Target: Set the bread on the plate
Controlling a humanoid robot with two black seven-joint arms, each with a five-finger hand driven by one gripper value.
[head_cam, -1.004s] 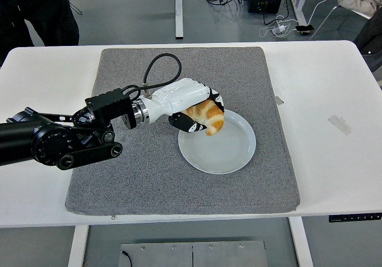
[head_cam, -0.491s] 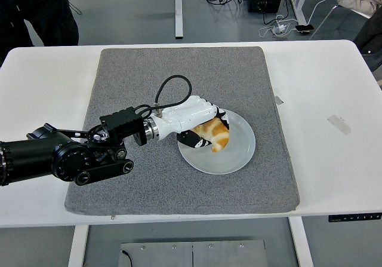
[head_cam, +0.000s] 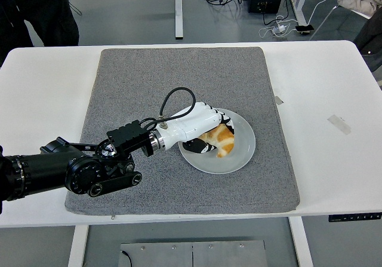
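Observation:
The bread (head_cam: 220,140), a golden-brown croissant-like piece, lies low over the white plate (head_cam: 242,153) on the grey mat. My left hand (head_cam: 200,128), white with black pads, comes in from the left and is curled over the bread from its upper left, fingers wrapped around it. The bread's lower end touches or nearly touches the plate's middle. Part of the bread is hidden under the hand. The right arm is out of view.
The grey mat (head_cam: 185,76) covers most of the white table (head_cam: 322,94). A small strip of tape (head_cam: 339,124) lies on the table at the right. A person's dark clothing (head_cam: 36,10) shows at the top left. Cables lie on the floor behind.
My left hand has moved forward and down with the bread, from above the plate's upper left rim to low over its middle. The arm has come further in.

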